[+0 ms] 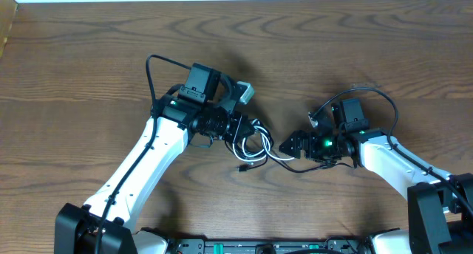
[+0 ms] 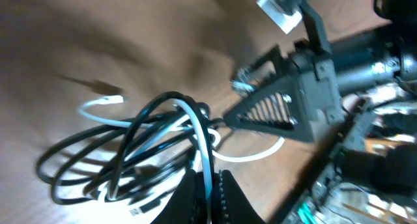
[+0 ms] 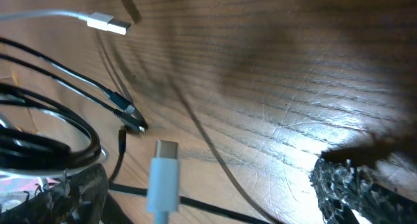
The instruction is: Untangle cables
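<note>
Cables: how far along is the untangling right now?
Done: nothing visibly; the black and white cables lie looped together in one knot. In hand: the left hand is shut on strands of that knot, and the right hand is open beside it, holding nothing. Left: pull every cord free and lay them apart.

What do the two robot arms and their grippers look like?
Both arms have white shells, the left arm and the right arm, with black joints and black wires looping at the wrists. A small green light glows near each wrist. The left gripper and right gripper are black, with ribbed triangular fingers.
</note>
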`<control>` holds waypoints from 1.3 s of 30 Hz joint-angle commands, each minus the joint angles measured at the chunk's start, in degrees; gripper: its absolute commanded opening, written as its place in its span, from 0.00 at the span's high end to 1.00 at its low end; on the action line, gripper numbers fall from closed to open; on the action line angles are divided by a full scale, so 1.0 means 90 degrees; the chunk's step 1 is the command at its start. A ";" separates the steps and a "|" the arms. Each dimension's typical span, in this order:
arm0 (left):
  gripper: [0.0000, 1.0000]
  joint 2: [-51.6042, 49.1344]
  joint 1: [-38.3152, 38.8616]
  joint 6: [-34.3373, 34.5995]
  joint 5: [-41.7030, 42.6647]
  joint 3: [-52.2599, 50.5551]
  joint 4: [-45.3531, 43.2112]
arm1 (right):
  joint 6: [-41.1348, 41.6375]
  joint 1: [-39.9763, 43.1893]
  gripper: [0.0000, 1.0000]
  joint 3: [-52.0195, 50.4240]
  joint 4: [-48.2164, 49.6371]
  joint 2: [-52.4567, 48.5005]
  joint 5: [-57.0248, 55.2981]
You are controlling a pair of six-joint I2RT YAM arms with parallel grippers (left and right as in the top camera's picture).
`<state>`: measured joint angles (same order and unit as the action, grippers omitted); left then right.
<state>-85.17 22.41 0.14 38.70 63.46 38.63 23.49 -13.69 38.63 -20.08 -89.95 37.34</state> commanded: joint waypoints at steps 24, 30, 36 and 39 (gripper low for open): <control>0.92 0.0010 0.0000 -0.0056 -0.1834 0.0039 -0.0661 | 0.0027 0.0005 0.01 -0.0097 -0.0056 -0.0129 -0.0663; 0.92 0.0010 0.0002 -0.0053 -0.1834 0.0039 -0.0636 | 0.0027 0.0005 0.01 -0.0097 -0.0056 -0.0129 -0.0663; 0.92 -0.0036 0.0002 -0.0053 -0.1831 0.0036 -0.0629 | 0.0027 0.0005 0.01 -0.0097 -0.0056 -0.0129 -0.0663; 0.92 -0.0051 0.0002 -0.0053 -0.1831 0.0005 -0.0631 | 0.0027 0.0005 0.01 -0.0097 -0.0056 -0.0129 -0.0663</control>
<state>-85.17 22.41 0.14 22.94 63.44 32.93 23.49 -13.69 38.63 -20.08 -89.95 37.32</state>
